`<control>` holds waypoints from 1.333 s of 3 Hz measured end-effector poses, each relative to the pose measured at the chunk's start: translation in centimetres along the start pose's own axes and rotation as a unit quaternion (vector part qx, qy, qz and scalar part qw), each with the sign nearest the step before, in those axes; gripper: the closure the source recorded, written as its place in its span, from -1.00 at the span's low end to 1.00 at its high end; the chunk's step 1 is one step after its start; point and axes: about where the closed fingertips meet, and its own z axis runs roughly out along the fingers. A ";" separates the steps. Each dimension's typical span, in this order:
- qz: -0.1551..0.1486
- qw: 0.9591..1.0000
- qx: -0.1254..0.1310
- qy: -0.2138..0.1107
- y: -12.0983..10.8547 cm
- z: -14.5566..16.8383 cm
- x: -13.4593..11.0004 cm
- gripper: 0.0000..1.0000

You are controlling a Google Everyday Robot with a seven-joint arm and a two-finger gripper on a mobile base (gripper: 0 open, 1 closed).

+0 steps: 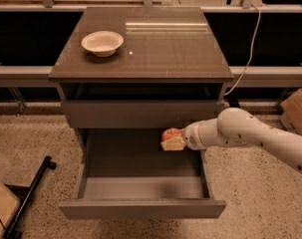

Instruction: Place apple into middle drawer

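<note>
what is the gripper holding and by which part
The gripper holds the apple by its lower half, red top showing, above the right rear of the open middle drawer.

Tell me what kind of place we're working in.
Probably a lab or test bay, not a home: a lone cabinet on speckled hard floor, a cardboard box and a loose cable nearby. The gripper holds the apple over the open middle drawer.
</note>
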 end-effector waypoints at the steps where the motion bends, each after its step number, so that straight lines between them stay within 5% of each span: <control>1: -0.012 0.999 -0.023 -0.022 0.0 2.9 2.3 1.00; 4: -0.031 0.996 -0.083 -0.024 0.5 14.3 9.7 1.00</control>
